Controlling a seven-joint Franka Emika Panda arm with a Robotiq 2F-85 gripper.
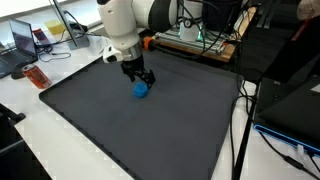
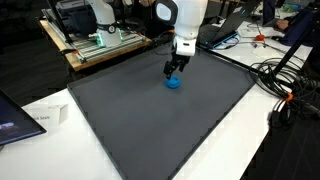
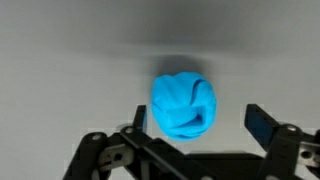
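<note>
Exterior, ball spot: the bright blue crumpled soft ball (image 1: 141, 90) sits on the dark grey flat mat (image 1: 120, 130), toward the mat's far side and right under the arm.
Exterior, gripper: the black Robotiq gripper (image 1: 141, 80) hangs straight down over the ball with its tips down around the top of it. It's too small here to tell if they touch.
Exterior, ball shape: in an exterior view it's just a low round blob (image 2: 174, 83) on the mat (image 2: 170, 130), so there's no end you could call the front.
Exterior, gripper pose: the gripper (image 2: 175, 70) is vertical, directly on top of the blob.
Wrist, ball spot: the ball (image 3: 183, 106) sits mid-frame on the plain grey mat, between the two fingers.
Wrist, long axis: honestly it's pretty much round, maybe a touch taller than wide in this view. The folds wrap around it and it doesn't point anywhere.
Wrist, fingers: the fingers (image 3: 262, 124) are spread wide, wider than the ball, and aren't gripping anything.
Wrist, contact: one finger is right at the ball's edge, and I can't say if it touches. The other stands clearly apart, with mat showing in between.
</note>
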